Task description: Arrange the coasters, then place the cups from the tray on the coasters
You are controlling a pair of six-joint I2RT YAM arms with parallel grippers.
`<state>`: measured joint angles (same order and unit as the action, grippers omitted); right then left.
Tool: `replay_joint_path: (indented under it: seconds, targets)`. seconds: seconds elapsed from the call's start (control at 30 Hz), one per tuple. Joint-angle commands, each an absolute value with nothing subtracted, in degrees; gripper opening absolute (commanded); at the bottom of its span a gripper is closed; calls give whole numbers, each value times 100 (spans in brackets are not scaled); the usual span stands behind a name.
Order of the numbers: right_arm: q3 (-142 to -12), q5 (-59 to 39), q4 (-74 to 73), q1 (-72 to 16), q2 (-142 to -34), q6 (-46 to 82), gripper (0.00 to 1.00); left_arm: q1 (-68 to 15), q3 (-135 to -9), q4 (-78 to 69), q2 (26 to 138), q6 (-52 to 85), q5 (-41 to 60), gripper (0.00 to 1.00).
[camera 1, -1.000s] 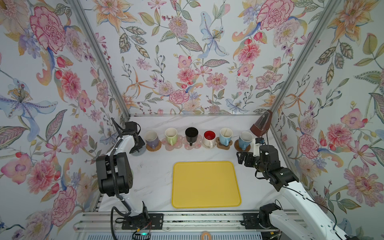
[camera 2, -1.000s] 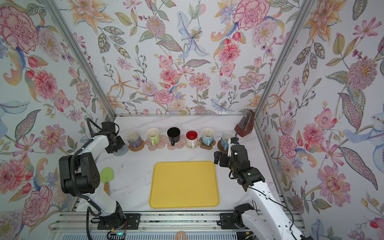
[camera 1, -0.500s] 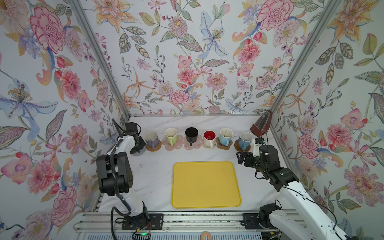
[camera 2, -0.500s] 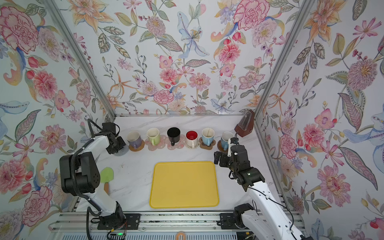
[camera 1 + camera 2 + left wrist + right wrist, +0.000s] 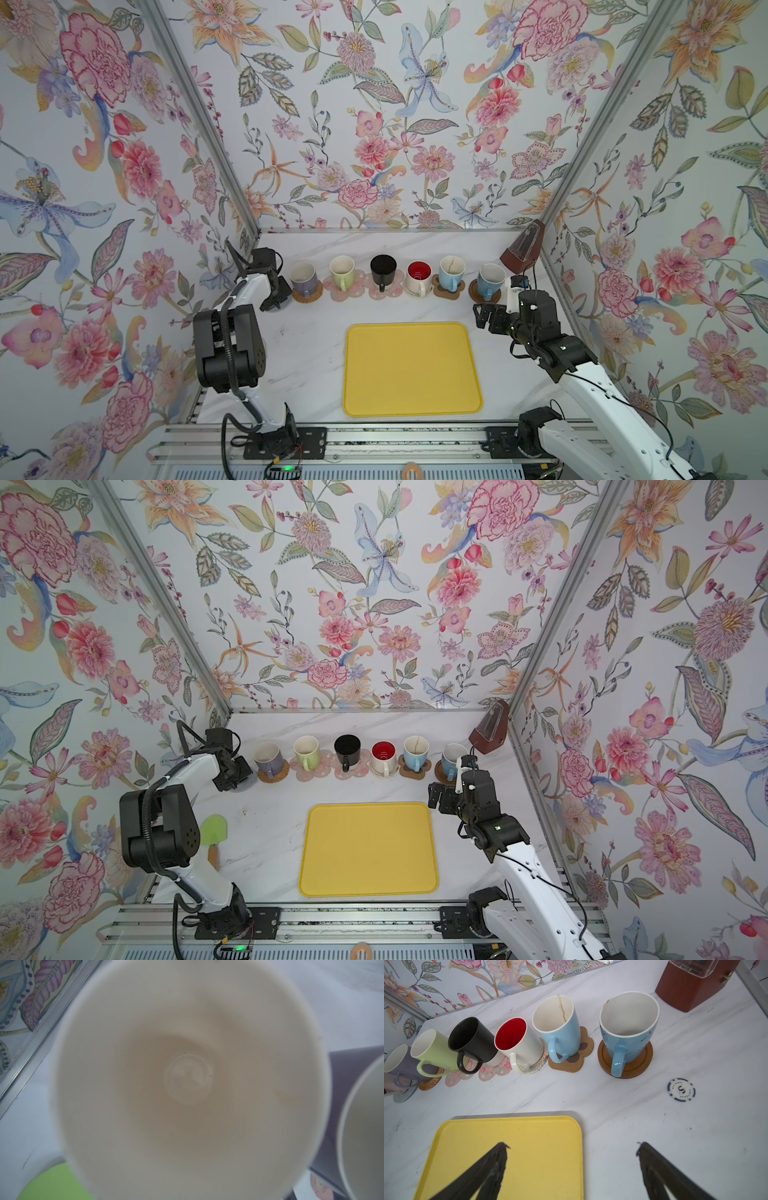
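Yellow tray: bare, lying front and centre on the table; no cup is left on it.
Cup row: six mugs stand along the back, from the lavender mug to the light blue mug, each on its own coaster, with handles turned to the front for access.
Cream mug: mouth up, filling the left wrist view, at the left end of the row just beside the lavender mug.
Grey coaster: the last free mat, at the row's left end. Whether the mug base touches it cannot be told.
Left gripper: closed narrow over the grey coaster, fingers hidden by the mug. Judged to be pinching the cream mug to keep it upright.
Right gripper: jaws wide and empty, near the tray's far right corner, clear of the row.
Step in hand: seating the seventh cup, which is judged the final placement.
Next move: release only once the base sits flat and centred.
Risk: sideways drift may knock the lavender mug.
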<state>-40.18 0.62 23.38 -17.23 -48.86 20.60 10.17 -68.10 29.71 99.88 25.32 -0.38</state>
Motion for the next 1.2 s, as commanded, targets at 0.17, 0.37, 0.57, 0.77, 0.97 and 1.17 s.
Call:
replay_joint_path:
  seconds: [0.17, 0.37, 0.57, 0.77, 0.97, 1.17]
  targets:
    - [-4151, 123, 2426, -1696, -4833, 2136, 99, 1011, -6842, 2937, 9829, 2479, -64, 13]
    - [-4175, 148, 2434, -1688, -4852, 2126, 99, 1011, -6917, 3062, 9675, 2452, -126, 44]
    - [-4227, 191, 2439, -1655, -4910, 2073, 99, 1009, -6817, 3085, 9241, 2479, -227, 95]
    - [-4208, 817, 2341, -1554, -4997, 1972, 99, 1005, -6561, 2957, 7848, 2382, -382, 99]
    - [-3778, 1943, 1566, -1229, -5213, 1962, 99, 962, -4842, 1106, 5882, 2303, -450, 99]
    - [-2600, 2825, -1123, -1146, -5311, 808, 99, 761, -2810, -1191, 4601, 2146, -955, 99]
